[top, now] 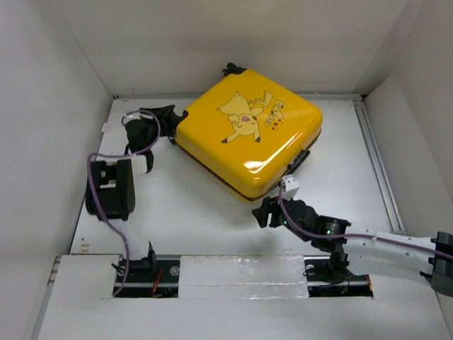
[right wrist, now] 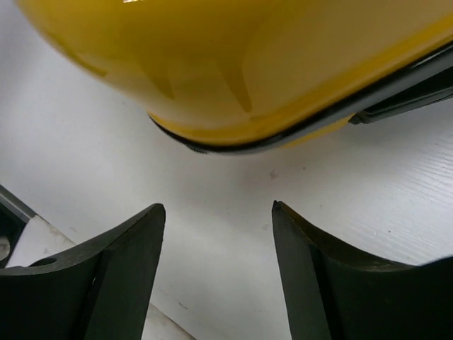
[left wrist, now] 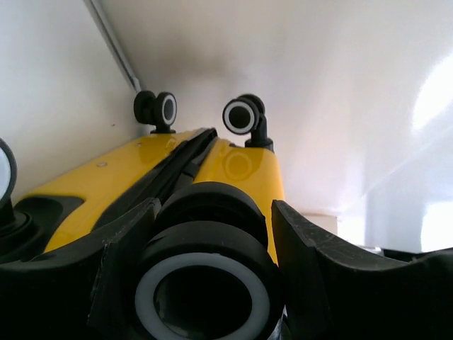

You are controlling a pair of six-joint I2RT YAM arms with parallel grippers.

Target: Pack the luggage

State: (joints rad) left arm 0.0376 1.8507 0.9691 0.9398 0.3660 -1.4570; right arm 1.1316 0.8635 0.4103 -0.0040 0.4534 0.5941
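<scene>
Left gripper point(left wrist: 216, 276): jaws partly spread, a black wheel point(left wrist: 207, 280) of the luggage point(top: 249, 131) sitting between the fingers; whether the pads press on it cannot be told. Right gripper point(right wrist: 218, 273): jaws parted and empty, hovering over bare table point(right wrist: 233, 205) just short of the luggage's nearest corner.

The luggage lies flat and shut near the back of the table, Pikachu print up, turned diagonally. It is nearly square, so a long axis is hard to name; the wheeled end faces the left gripper, with two further wheels point(left wrist: 202, 112) standing up beyond the case. The black zip band point(right wrist: 283, 138) runs around the edge facing the right gripper.

Risks, as judged: a wheel is round and swivels, so a hold there could slip or spin the case rather than steady it. A push from the right gripper at the corner could slide the smooth shell towards the back wall.
</scene>
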